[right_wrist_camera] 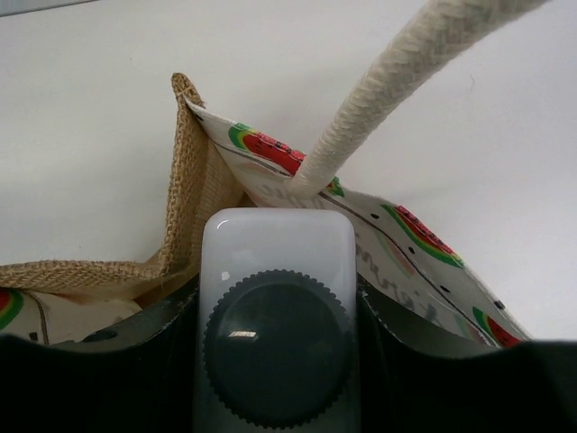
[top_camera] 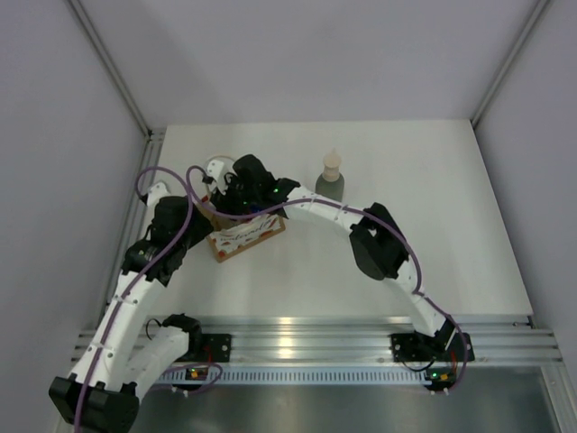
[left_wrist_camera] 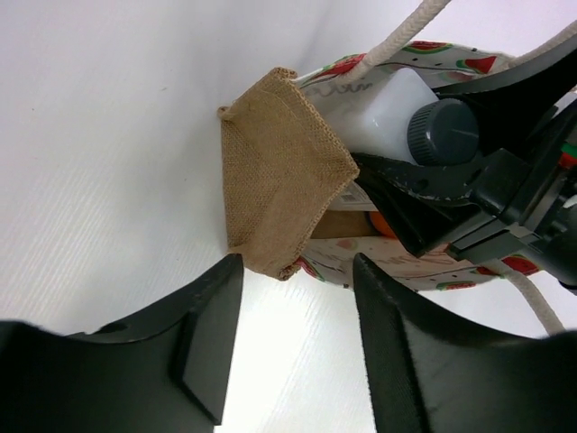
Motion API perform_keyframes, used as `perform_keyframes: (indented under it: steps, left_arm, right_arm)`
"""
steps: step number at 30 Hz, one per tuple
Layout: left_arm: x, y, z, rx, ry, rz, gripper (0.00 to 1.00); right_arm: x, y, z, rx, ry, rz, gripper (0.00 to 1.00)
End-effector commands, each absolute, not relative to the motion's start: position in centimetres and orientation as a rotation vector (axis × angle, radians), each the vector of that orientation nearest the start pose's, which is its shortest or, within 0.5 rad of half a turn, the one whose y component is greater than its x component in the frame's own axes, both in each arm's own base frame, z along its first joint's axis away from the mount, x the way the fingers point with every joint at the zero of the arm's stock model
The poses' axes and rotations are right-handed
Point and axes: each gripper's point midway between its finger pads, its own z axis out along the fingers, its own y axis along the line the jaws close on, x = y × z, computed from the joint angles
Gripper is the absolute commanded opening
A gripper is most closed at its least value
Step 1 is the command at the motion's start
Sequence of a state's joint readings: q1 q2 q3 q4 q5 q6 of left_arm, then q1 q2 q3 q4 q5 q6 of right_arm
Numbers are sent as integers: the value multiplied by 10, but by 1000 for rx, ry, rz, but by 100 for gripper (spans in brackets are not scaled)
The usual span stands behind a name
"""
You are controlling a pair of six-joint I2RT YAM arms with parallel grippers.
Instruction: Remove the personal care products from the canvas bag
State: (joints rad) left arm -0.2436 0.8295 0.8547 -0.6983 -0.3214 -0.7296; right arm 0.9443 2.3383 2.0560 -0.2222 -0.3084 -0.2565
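Observation:
The canvas bag (top_camera: pixel 242 238) lies on the table left of centre, tan burlap with a watermelon print. My right gripper (top_camera: pixel 248 191) is at its mouth, shut on the white bottle with grey cap (right_wrist_camera: pixel 278 334), fingers on both its sides. The bottle (left_wrist_camera: pixel 406 113) sits partly inside the bag opening (left_wrist_camera: pixel 275 171). An orange bottle (left_wrist_camera: pixel 383 223) shows deep in the bag. The grey-green bottle with beige nozzle (top_camera: pixel 331 178) stands upright on the table to the bag's right. My left gripper (left_wrist_camera: pixel 297 267) is open and empty, just short of the bag's burlap corner.
A white rope handle (right_wrist_camera: pixel 388 90) loops out beyond the right gripper, and another runs along the bag's edge (left_wrist_camera: pixel 401 32). The table's left rail (top_camera: pixel 144 180) is close to the left arm. White table surface (top_camera: pixel 433 225) lies to the right of the bag.

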Motion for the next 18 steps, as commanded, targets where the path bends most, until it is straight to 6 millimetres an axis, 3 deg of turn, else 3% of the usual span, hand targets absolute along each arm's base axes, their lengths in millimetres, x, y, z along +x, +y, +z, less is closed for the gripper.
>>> perform_keyframes:
  steps: [1,9,18]
  left_arm:
    - [264,-36,227,-644,2023,-219,58]
    - [257,-39,231,-583,2028,-237,83]
    - [250,-30,213,-627,2056,-178,91]
  right_arm:
    - [344,565,154,-1316,1568,783,0]
    - [356,561,207,-1164,1476,757,0]
    - [352,557,247,-1103,1411,781,0]
